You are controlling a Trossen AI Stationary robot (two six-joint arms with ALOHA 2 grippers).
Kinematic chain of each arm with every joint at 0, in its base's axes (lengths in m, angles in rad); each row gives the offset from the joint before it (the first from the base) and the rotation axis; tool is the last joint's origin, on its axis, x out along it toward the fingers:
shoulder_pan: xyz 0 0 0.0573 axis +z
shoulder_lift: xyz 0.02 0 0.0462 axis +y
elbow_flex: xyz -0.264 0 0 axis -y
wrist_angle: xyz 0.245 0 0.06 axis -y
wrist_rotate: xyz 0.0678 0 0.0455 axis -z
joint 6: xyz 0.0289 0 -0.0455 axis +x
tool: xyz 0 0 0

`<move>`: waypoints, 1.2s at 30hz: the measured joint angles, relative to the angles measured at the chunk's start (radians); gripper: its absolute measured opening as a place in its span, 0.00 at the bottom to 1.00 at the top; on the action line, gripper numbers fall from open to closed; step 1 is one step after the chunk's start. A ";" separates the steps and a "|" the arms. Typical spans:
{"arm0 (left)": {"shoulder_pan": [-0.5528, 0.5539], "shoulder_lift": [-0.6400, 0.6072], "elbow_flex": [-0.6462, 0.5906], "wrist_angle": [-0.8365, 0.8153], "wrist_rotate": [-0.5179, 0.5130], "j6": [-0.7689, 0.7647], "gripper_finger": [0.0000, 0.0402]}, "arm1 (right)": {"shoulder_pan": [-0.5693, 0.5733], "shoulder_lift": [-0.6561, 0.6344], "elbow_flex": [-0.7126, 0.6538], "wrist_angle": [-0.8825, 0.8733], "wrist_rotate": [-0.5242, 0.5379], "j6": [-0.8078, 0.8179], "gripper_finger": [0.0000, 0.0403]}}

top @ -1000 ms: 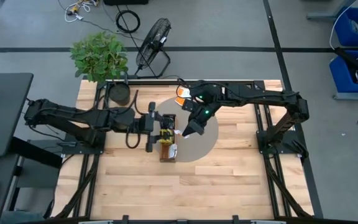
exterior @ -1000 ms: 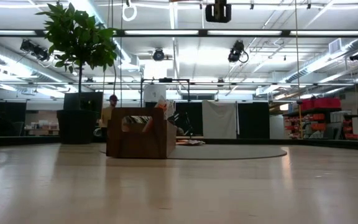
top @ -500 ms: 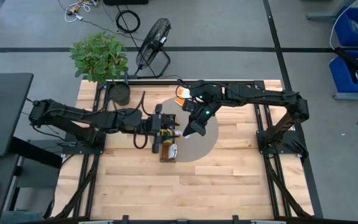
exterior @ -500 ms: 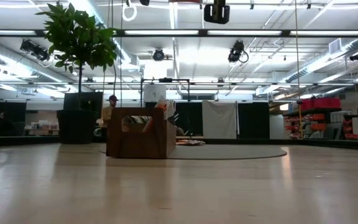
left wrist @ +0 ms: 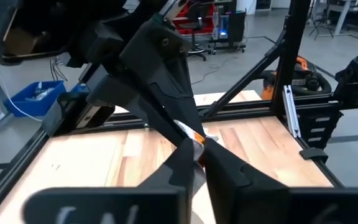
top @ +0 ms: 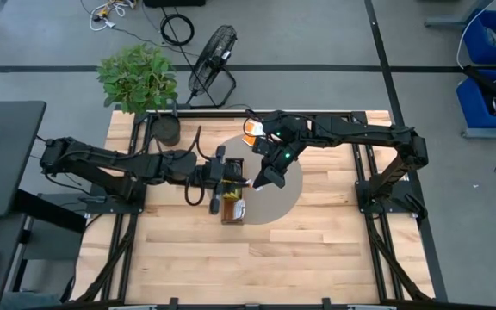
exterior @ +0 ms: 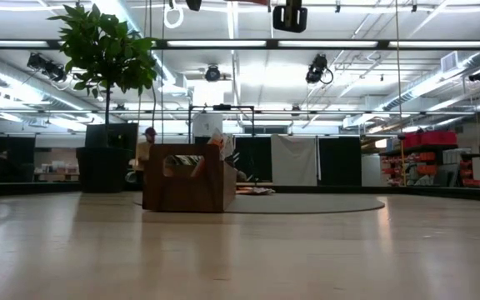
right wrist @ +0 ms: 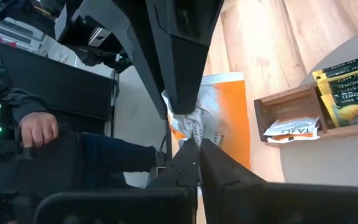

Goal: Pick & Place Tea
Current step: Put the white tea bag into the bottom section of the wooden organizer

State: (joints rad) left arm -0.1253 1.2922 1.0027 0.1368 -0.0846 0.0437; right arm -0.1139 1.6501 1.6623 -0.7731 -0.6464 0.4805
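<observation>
While both tools meet over the tray, the right pinches one orange-and-white sachet and the left closes on it, fingers nearly shut.

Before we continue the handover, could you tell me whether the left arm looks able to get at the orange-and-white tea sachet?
Probably yes: the left end effector already meets the orange-and-white tea sachet pinched by the right end effector above the wooden tray, nothing between them.

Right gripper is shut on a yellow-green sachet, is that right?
Not quite: the right gripper is shut on an orange-and-white sachet, as the right wrist view shows. The yellow-green sachets lie in the wooden tray.
</observation>
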 joint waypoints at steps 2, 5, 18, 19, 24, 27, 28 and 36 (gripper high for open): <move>0.000 0.000 0.000 0.000 0.000 -0.007 0.05 | 0.000 0.000 0.000 0.000 0.001 0.000 0.00; 0.000 0.000 0.000 0.000 0.000 -0.008 0.02 | 0.000 0.000 0.000 0.000 0.001 0.000 0.02; -0.040 -0.011 0.000 -0.032 -0.180 -0.161 0.00 | -0.016 -0.031 0.000 -0.026 -0.013 0.008 0.32; -0.052 -0.012 0.000 -0.029 -0.217 -0.164 0.00 | -0.019 -0.041 0.000 -0.029 -0.014 0.007 0.34; -0.134 -0.019 -0.001 -0.033 -0.490 -0.180 0.00 | -0.034 -0.098 0.000 -0.047 0.010 -0.010 0.42; -0.185 -0.023 0.000 -0.029 -0.657 -0.216 0.00 | -0.033 -0.133 0.001 -0.045 0.113 -0.044 0.45; -0.201 -0.027 -0.001 -0.026 -0.693 -0.220 0.00 | -0.032 -0.142 0.001 -0.043 0.158 -0.061 0.46; -0.269 -0.051 0.000 0.217 -0.816 -0.182 0.00 | 0.050 -0.167 0.001 0.086 0.445 -0.209 0.46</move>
State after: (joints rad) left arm -0.3941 1.2414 1.0031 0.3536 -0.9010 -0.1387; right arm -0.0637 1.4827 1.6630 -0.6873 -0.2015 0.2716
